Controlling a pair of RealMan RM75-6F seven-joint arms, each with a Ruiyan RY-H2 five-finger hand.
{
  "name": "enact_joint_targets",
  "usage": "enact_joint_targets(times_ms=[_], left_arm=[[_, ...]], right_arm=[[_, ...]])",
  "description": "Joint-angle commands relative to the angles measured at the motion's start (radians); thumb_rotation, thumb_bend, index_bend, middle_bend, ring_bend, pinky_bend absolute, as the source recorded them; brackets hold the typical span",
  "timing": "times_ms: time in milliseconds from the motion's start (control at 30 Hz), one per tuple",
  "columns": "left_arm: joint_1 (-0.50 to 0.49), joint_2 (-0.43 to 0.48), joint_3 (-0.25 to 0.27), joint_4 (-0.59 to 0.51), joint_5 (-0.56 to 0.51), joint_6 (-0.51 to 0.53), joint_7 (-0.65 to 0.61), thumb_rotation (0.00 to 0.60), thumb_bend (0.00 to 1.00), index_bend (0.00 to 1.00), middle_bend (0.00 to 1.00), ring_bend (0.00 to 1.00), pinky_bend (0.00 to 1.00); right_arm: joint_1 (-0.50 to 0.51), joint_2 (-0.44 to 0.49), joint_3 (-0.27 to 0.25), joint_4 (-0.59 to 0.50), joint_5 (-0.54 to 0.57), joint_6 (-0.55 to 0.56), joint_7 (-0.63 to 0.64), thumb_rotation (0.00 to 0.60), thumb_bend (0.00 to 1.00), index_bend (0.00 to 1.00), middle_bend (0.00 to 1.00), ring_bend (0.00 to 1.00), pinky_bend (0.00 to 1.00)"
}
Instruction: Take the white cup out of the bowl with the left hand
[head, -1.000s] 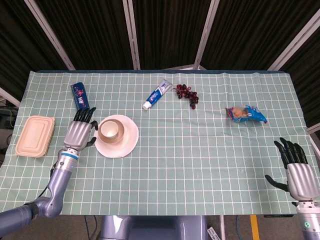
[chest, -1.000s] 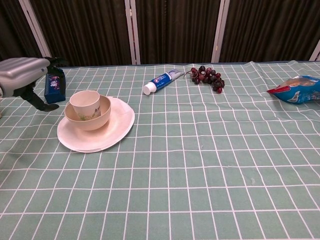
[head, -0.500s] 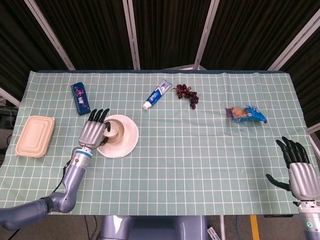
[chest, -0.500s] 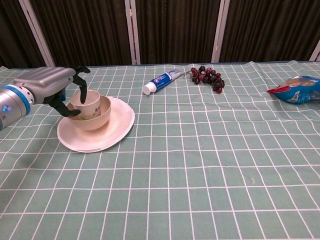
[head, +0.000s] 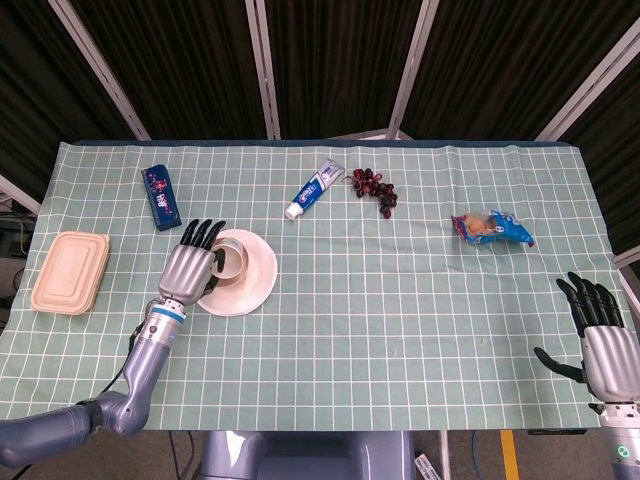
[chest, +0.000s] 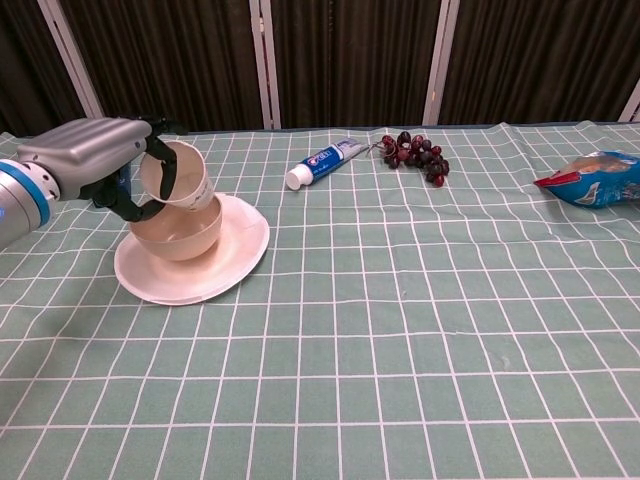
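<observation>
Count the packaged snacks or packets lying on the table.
2. A dark blue packet lies at the far left, behind the plate; a blue snack bag lies on the right. None appear hidden.

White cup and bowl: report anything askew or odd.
The white cup, held by the left hand, is tilted and lifted partly above the bowl, not upright. The bowl sits level on the plate. Nothing looks spilled or damaged.

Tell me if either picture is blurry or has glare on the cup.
Head view: even light, sharp, no glare; the left hand covers part of the cup. Chest view: the cup is sharp, tilted, with only a soft sheen; faint shadow under the bowl.
</observation>
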Motion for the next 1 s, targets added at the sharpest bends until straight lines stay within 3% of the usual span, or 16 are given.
enact_joint_targets(times_ms=[33,200,400,600,733,1000], left_arm=[[0.025,0.087,0.045,-0.153,0.084,0.041,-0.001,0.6,0.56,0.65,0.05,0.0,0.0],[0.029,0.15,0.116,-0.291,0.142,0.006,0.014,0.6,0.56,0.64,0.04,0.0,0.0],[-0.006,0.193,0.159,-0.367,0.078,-0.116,0.052,0.6,0.56,0.64,0.03,0.0,0.0],[-0.054,0.206,0.163,-0.387,-0.055,-0.206,0.121,0.6,0.56,0.64,0.01,0.0,0.0],[-0.115,0.204,0.16,-0.397,-0.221,-0.271,0.171,0.6,0.56,0.62,0.0,0.0,0.0],[-0.189,0.193,0.187,-0.424,-0.379,-0.247,0.254,0.6,0.56,0.56,0.0,0.0,0.0]], right_arm=[[-0.001,0.0,0.0,-0.002,-0.001,0.003,-0.002,0.6,0.07,0.06,0.0,0.0,0.0],[-0.005,0.002,0.0,-0.011,-0.006,0.013,-0.008,0.6,0.07,0.06,0.0,0.0,0.0],[-0.009,0.006,0.0,-0.017,-0.008,0.021,-0.005,0.6,0.07,0.06,0.0,0.0,0.0],[-0.011,0.011,0.005,-0.018,-0.005,0.025,0.004,0.6,0.07,0.07,0.0,0.0,0.0],[-0.011,0.017,0.007,-0.021,-0.001,0.024,0.017,0.6,0.07,0.07,0.0,0.0,0.0],[-0.012,0.02,0.009,-0.022,0.001,0.026,0.025,0.6,0.07,0.07,0.0,0.0,0.0]])
